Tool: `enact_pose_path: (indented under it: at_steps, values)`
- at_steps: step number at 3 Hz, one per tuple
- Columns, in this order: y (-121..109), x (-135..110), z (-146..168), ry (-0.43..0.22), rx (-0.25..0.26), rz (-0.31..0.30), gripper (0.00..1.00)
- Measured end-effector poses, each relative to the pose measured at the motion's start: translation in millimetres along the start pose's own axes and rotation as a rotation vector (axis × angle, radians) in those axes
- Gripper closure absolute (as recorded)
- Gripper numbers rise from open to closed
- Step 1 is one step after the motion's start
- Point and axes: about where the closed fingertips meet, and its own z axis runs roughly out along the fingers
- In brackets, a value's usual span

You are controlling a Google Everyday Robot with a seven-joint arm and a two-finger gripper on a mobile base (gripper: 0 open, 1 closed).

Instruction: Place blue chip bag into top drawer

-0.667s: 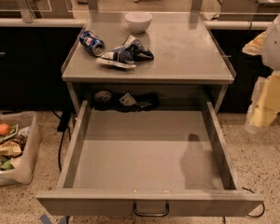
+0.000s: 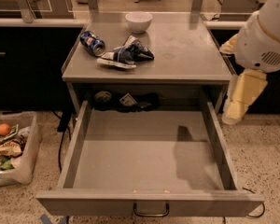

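Observation:
The blue chip bag (image 2: 126,54) lies crumpled on the grey table top (image 2: 186,50), left of centre. The top drawer (image 2: 144,148) is pulled wide open below it, its flat bottom bare, with a dark wire handle (image 2: 150,212) on the front. My gripper (image 2: 241,97) hangs from the white arm (image 2: 266,36) off the table's right side, above the floor beside the drawer's right wall and well to the right of the bag. It holds nothing that I can see.
A crushed blue soda can (image 2: 92,42) lies just left of the bag and a white bowl (image 2: 138,21) stands behind it. Dark items (image 2: 126,100) sit at the drawer's back. A clear bin of snacks (image 2: 11,146) stands on the floor at left.
The arm and gripper have moved left, closer to the table's right edge. The bag, can, bowl and drawer have not moved.

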Motion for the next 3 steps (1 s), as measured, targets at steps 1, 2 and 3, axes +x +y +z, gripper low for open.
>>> enact_pose_path:
  at_steps: [1, 2, 3]
  values:
    - [-38.1, -44.9, 46.2, -0.038, -0.007, -0.11, 0.0]
    - [-77.1, -99.1, 83.0, -0.065, 0.013, -0.198, 0.0]
    - [-77.2, -99.1, 83.0, -0.065, 0.013, -0.198, 0.0]
